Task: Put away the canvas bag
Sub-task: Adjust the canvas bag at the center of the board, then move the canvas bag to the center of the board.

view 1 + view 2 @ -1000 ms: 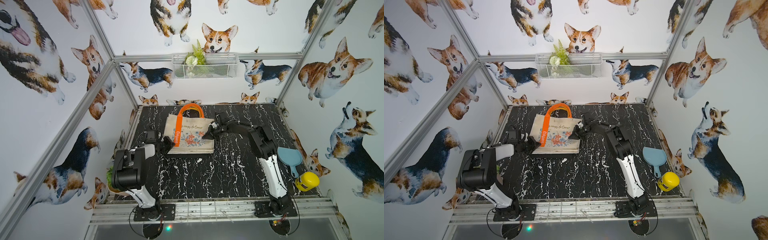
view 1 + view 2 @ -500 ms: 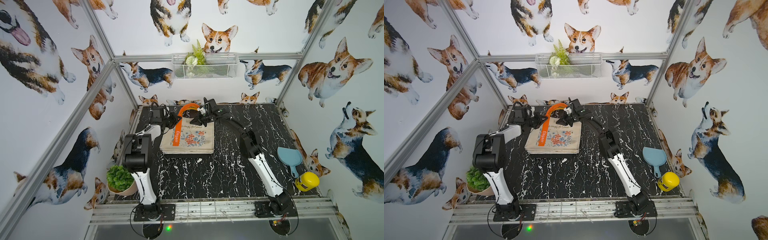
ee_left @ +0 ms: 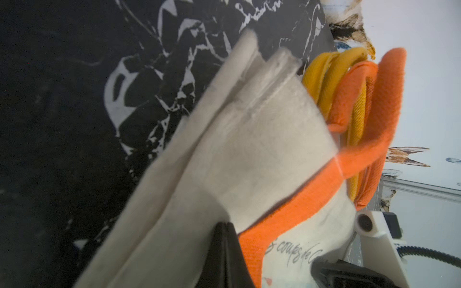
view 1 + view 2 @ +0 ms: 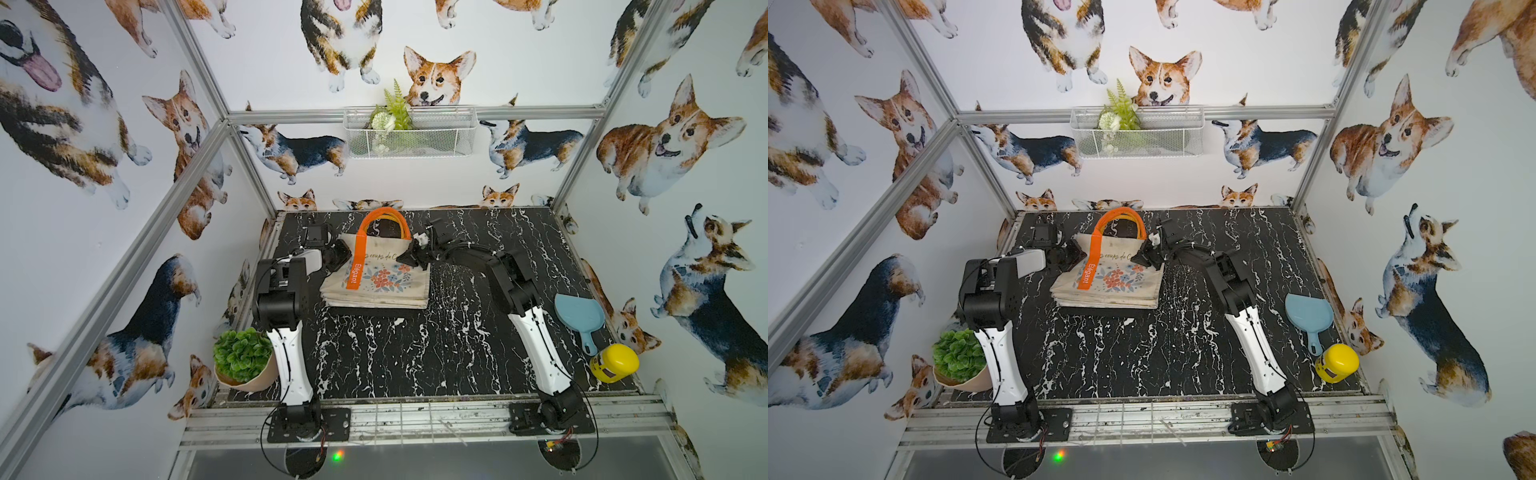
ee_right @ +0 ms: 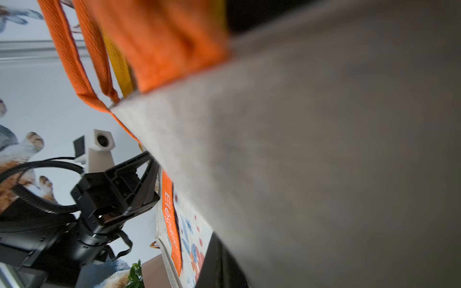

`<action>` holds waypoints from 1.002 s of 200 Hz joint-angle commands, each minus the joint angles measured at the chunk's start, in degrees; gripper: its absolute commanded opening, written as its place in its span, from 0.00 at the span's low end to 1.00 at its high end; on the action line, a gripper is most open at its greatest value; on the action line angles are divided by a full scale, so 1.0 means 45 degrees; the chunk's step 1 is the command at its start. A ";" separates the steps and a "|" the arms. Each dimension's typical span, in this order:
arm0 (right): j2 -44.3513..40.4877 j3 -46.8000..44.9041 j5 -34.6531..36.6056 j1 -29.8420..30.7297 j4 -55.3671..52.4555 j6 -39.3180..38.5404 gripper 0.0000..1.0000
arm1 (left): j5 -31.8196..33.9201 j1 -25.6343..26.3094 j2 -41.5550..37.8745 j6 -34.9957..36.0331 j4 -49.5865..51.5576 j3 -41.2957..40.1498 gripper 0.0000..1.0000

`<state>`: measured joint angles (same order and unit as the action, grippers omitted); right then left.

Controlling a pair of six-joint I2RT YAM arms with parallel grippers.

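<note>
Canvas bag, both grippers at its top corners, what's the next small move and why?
Probably slide both slightly outward over the bag: left gripper and right gripper are shut but empty, resting on the upper part of the canvas bag, which lies flat on the table.

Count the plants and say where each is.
2. A potted plant at the table's near-left corner; a fern in the wire basket on the back wall. Others may be hidden.

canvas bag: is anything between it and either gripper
Nothing visible stands between them: the left gripper and the right gripper are both shut but empty, resting on the upper part of the canvas bag.
</note>
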<state>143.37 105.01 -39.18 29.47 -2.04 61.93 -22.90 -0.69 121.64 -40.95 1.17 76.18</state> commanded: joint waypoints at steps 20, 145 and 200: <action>-0.0309 -0.0876 0.1227 -0.0474 -0.1567 0.0649 0.00 | 0.1746 -0.0311 -0.0372 -0.0021 0.2335 -0.0479 0.00; -0.4777 -0.3082 0.1220 -0.0426 -0.7968 -0.4848 0.78 | 0.3955 -0.0174 -0.2791 0.4138 0.6559 -0.0086 0.50; -0.4365 -0.3020 0.1177 -0.0182 -0.7808 -0.4703 0.80 | 0.2180 -0.0180 -0.1639 0.3865 0.5750 -0.0247 0.52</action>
<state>122.87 90.80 -33.95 28.49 -36.69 41.63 -8.27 -1.50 112.40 -23.99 27.79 75.00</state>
